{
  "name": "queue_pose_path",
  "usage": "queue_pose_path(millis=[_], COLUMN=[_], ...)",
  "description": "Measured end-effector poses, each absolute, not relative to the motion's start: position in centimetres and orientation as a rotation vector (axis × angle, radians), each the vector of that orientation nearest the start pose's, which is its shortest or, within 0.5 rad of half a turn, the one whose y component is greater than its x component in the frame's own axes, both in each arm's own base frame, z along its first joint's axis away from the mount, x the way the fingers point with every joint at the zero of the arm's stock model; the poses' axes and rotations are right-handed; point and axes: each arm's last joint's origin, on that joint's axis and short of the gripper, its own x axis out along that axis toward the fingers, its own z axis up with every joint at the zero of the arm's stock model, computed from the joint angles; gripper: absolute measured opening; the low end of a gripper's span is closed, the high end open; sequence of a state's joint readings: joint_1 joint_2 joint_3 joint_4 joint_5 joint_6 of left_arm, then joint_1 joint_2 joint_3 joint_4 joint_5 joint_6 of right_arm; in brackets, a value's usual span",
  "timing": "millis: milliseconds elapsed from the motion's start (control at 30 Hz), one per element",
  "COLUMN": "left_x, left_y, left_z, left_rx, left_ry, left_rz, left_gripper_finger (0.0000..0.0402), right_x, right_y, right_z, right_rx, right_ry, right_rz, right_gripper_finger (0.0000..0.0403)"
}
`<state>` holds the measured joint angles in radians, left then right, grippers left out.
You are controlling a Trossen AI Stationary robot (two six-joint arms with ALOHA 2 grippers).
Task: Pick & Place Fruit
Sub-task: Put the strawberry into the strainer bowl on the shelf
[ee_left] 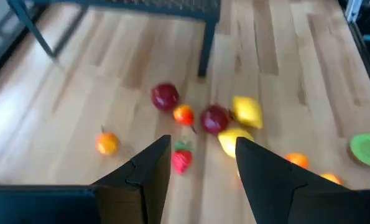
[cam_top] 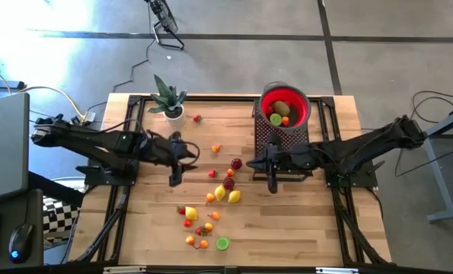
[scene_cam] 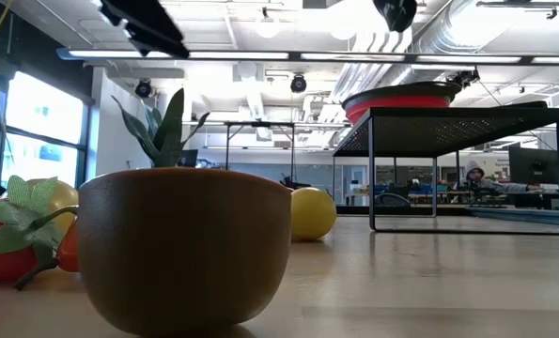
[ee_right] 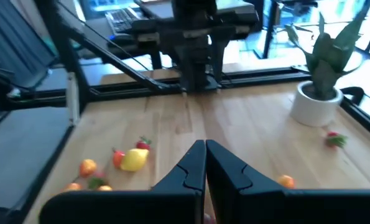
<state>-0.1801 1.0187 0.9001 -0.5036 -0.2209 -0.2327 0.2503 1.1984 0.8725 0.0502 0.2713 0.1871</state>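
Note:
Small toy fruits (cam_top: 226, 186) lie scattered on the wooden table's middle: lemons, red plums, oranges, strawberries and a green lime slice (cam_top: 222, 243). The red bowl (cam_top: 285, 106) stands on a black mesh stand (cam_top: 275, 137) at the far right and holds a few fruits (cam_top: 278, 116). My left gripper (cam_top: 189, 156) hovers open above the table, left of the fruits; in the left wrist view (ee_left: 203, 162) a strawberry (ee_left: 181, 160) and a lemon (ee_left: 233, 138) show beyond its empty fingers. My right gripper (cam_top: 255, 161) hangs shut and empty (ee_right: 204, 158) in front of the stand.
A potted green plant (cam_top: 167, 100) stands at the far left, with a strawberry (cam_top: 198, 119) beside it. The stand's legs (ee_left: 204, 43) rise just beyond the fruits. In the low view a brown bowl-shaped thing (scene_cam: 185, 249) fills the foreground. Bare wood lies along the near edge.

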Motion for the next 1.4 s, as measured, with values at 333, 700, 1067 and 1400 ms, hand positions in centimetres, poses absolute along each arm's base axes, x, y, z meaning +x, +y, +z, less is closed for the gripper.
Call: queue_pose_path(millis=[333, 700, 1067, 1400], left_x=[18.7, 17.4, 18.7, 21.0], left_y=[-6.4, -7.3, -8.7, -10.5], left_z=[28.9, 28.2, 26.7, 22.8], left_rx=[-0.166, -0.112, -0.042, 0.062], left_ry=[0.79, 0.917, 1.016, 1.196], left_rz=[0.038, -0.03, -0.192, -0.228], left_gripper_finger=[0.0175, 0.0175, 0.0175, 0.0175], right_x=[25.8, 25.8, 25.9, 25.9], right_y=[7.0, 7.1, 7.1, 7.1], right_z=[29.7, 29.5, 29.6, 29.6], right_rx=[0.114, 0.112, 0.112, 0.112], right_ry=[0.253, 0.263, 0.261, 0.261], right_rz=[-0.001, 0.007, 0.007, 0.008], right_gripper_finger=[0.0004, 0.0003, 0.0003, 0.0003])
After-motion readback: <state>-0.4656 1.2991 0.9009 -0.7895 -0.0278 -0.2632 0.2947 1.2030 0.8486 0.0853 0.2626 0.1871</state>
